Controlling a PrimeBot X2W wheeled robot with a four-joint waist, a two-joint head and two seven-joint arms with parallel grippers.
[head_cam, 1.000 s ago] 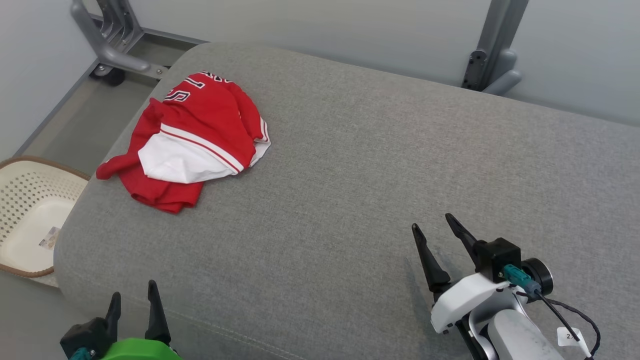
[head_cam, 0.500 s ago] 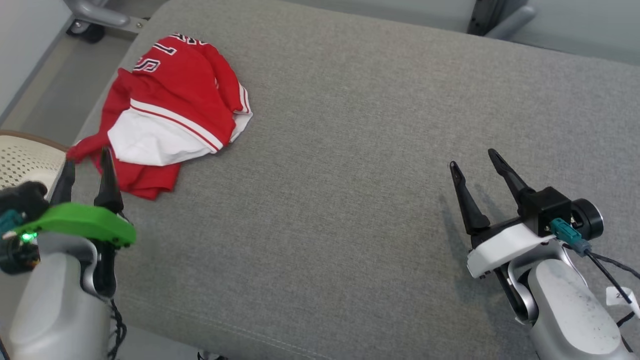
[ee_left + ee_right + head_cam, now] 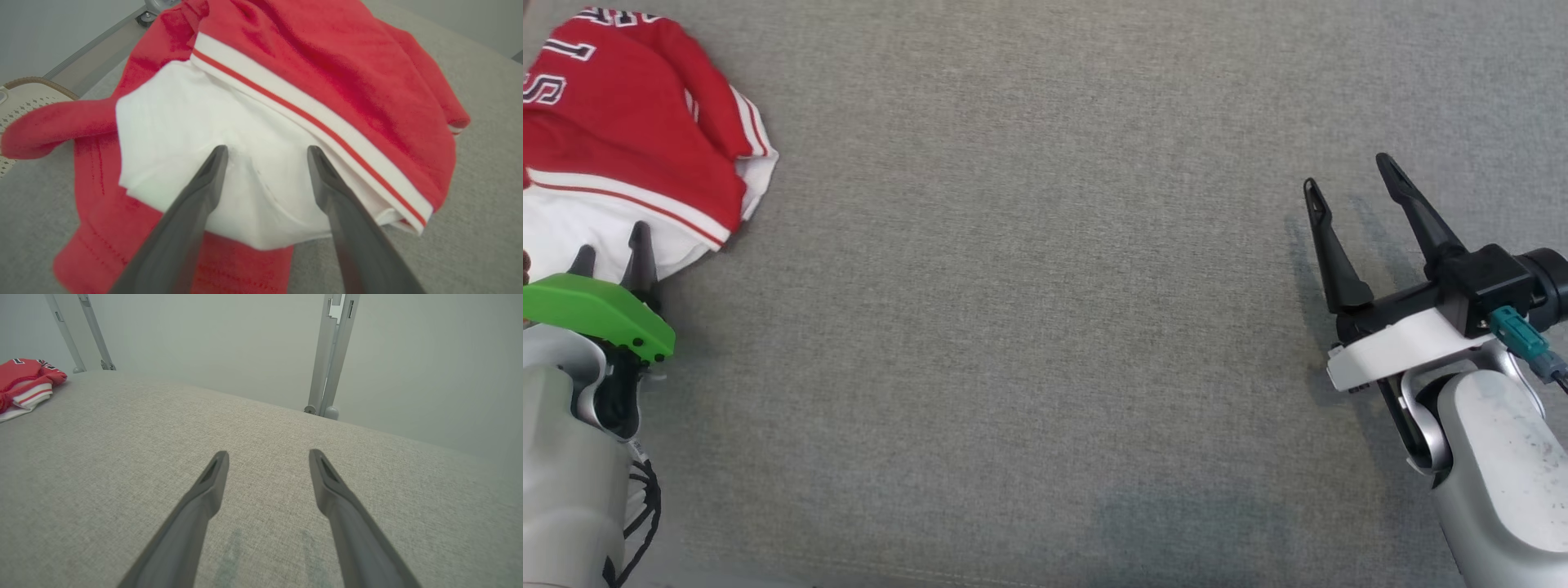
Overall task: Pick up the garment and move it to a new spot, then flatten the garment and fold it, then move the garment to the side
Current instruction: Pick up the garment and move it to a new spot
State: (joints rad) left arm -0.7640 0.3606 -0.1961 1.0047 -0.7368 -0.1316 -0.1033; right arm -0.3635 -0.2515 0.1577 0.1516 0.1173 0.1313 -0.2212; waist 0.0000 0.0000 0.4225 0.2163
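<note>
The garment (image 3: 629, 155) is a crumpled red jersey with white panels, red stripes and lettering, lying at the upper left of the grey cushion (image 3: 1029, 327). In the left wrist view the garment (image 3: 327, 73) spreads wide, and my left gripper (image 3: 265, 153) stands open with both tips over its white part. From the head, the left gripper (image 3: 611, 253) sits at the garment's near edge. My right gripper (image 3: 1352, 175) is open over bare cushion at the far right. In the right wrist view the right gripper (image 3: 267, 455) holds nothing, and the garment (image 3: 24, 386) lies far to the left.
A perforated cream basket (image 3: 20, 102) stands on the floor past the cushion's left edge. Grey metal frame posts (image 3: 331, 355) rise behind the cushion against a pale wall. Bare cushion stretches wide between the two grippers.
The head camera has tilted down and shifted, so the garment now sits at the picture's upper left. My left gripper has reached forward onto the garment's white part. Both grippers stay open.
</note>
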